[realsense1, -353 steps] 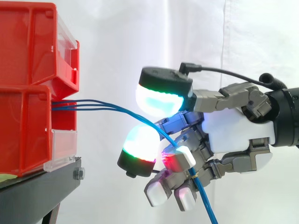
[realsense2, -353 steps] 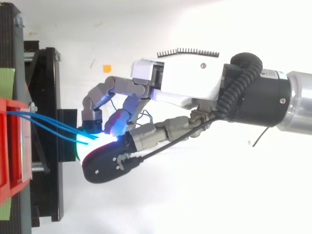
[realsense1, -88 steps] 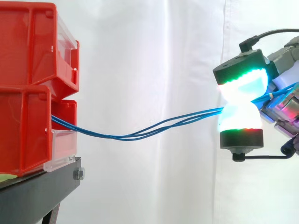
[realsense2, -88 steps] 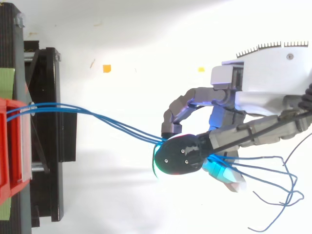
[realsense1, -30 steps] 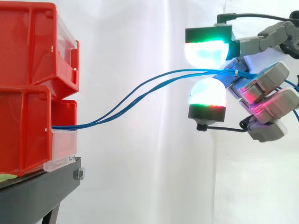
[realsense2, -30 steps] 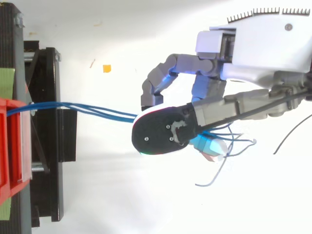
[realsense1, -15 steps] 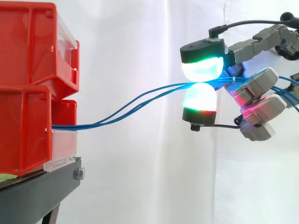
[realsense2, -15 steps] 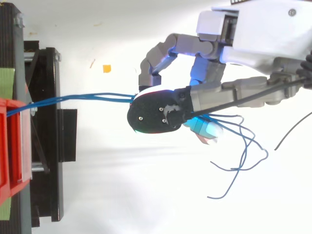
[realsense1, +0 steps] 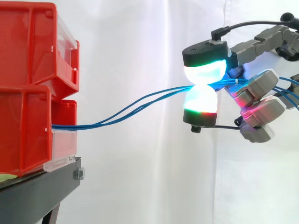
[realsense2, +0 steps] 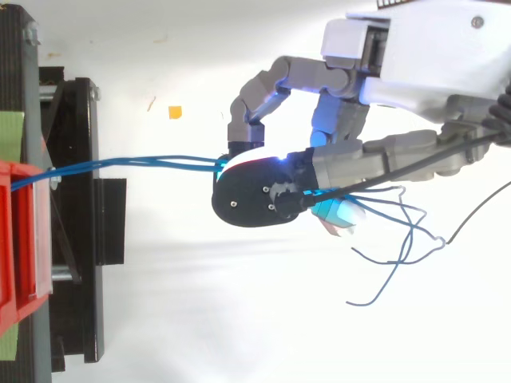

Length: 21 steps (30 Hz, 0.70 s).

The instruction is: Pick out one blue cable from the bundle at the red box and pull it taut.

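**Blue cables pinched in the hand, sagging from the red box**

Blue cables come out of the front of the lower red box at the left. They run level at first, then climb in a soft curve to the right, up to the hand. At least two strands show side by side along the climb. They curve all the way and none is drawn straight.

The hand comes in from the right. Two of its glowing fingertips are pressed together, one above the other, clamped on the cables where they meet. The upper pad glows white and green. The lower one glows white with a green and red rim. The other fingers are bent behind them, further right. From above, a curled finger also reaches down to the spot where the strands enter the grip. Past the grip the same strands trail off to the right in loose curls over the pale floor.

A second red box sits stacked on the lower one. Both stand on a black stand at the left. A clear plastic strip runs along the lower box's front edge. A white curtain hangs behind everything, with a vertical seam at the right. A small orange mark lies on the floor, well apart from the stand.
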Tool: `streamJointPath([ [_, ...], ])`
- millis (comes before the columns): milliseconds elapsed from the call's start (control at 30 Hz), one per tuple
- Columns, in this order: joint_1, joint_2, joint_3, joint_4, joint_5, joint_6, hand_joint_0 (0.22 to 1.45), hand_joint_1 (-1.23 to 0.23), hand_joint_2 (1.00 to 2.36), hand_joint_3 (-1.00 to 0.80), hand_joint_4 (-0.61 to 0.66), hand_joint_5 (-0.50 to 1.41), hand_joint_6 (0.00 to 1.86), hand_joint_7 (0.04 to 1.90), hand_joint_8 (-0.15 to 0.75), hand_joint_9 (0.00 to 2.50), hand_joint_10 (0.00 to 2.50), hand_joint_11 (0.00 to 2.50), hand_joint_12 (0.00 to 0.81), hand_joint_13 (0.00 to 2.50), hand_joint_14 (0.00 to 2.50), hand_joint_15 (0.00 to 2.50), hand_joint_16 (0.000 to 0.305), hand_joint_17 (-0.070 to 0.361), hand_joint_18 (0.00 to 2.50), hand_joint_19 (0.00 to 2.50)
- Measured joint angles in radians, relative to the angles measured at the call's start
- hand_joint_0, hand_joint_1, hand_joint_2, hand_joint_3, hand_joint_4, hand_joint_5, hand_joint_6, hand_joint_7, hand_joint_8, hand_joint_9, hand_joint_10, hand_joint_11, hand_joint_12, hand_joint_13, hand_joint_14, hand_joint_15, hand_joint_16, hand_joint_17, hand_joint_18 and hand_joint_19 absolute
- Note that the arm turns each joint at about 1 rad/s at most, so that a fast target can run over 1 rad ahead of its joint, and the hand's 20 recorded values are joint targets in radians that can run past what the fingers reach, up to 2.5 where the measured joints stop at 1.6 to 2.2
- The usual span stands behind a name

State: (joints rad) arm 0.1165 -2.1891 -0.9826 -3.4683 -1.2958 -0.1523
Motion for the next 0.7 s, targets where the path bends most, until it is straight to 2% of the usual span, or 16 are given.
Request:
streamJointPath([
  [100,0.000,0.000,0.000,0.000,-0.002,0.000,0.59,-0.50,1.00,-0.50,0.22,-0.18,0.87,0.86,0.307,1.42,0.03,1.53,0.419,1.30,0.03,0.97,0.065,0.146,0.94,0.94],
  [200,-0.001,0.000,-0.001,0.000,-0.004,-0.001,0.58,-0.43,1.00,-0.50,0.22,-0.18,0.86,0.85,0.310,1.42,0.03,1.52,0.419,1.30,0.03,0.96,0.065,0.147,0.94,0.94],
  [500,0.003,0.000,-0.036,0.001,-0.003,-0.031,0.58,-0.34,1.00,-0.50,0.21,-0.18,0.84,0.84,0.304,1.43,0.03,1.52,0.422,1.31,0.03,0.95,0.065,0.146,0.95,0.94],
  [600,0.002,0.000,-0.030,-0.001,0.001,-0.039,0.58,-0.33,1.00,-0.50,0.22,-0.18,0.84,0.84,0.304,1.43,0.03,1.51,0.421,1.31,0.03,0.96,0.065,0.146,0.96,0.93],
  [700,-0.001,0.000,-0.006,-0.010,0.012,-0.035,0.58,-0.32,1.00,-0.50,0.22,-0.17,0.83,0.85,0.304,1.44,0.03,1.51,0.419,1.31,0.03,0.95,0.065,0.147,0.96,0.94],
])
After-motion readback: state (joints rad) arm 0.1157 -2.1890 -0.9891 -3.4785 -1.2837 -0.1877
